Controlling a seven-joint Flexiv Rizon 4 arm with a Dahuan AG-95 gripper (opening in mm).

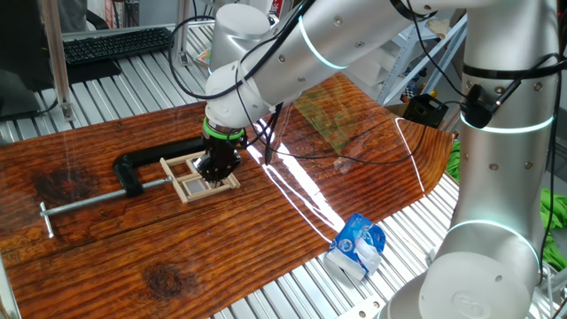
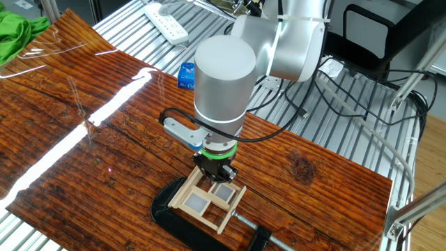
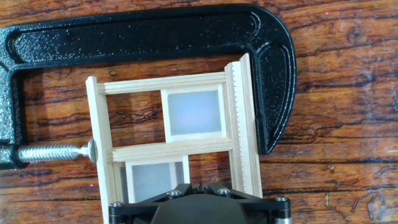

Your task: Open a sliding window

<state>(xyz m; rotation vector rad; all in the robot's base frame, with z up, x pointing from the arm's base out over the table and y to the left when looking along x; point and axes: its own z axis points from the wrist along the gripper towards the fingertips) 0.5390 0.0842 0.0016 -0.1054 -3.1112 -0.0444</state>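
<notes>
The sliding window (image 3: 168,149) is a small pale-wood frame lying flat on the wooden table, held in a black metal C-clamp (image 3: 155,34). One greyish pane (image 3: 194,112) sits at the upper right, another (image 3: 152,180) at the lower left. My gripper (image 3: 198,185) is lowered onto the window's near part, its fingers pressed together just right of the lower pane's edge, with nothing seen between them. The window (image 1: 188,180) and gripper (image 1: 215,168) also show in one fixed view, and the window (image 2: 202,204) and gripper (image 2: 217,174) in the other.
The clamp's screw (image 3: 50,152) presses the frame's left side. A blue-and-white packet (image 1: 356,246) lies at the table's edge. A keyboard (image 1: 115,42), a power strip (image 2: 166,21), a small blue box (image 2: 185,74) and green cloth (image 2: 14,35) lie off the wooden board.
</notes>
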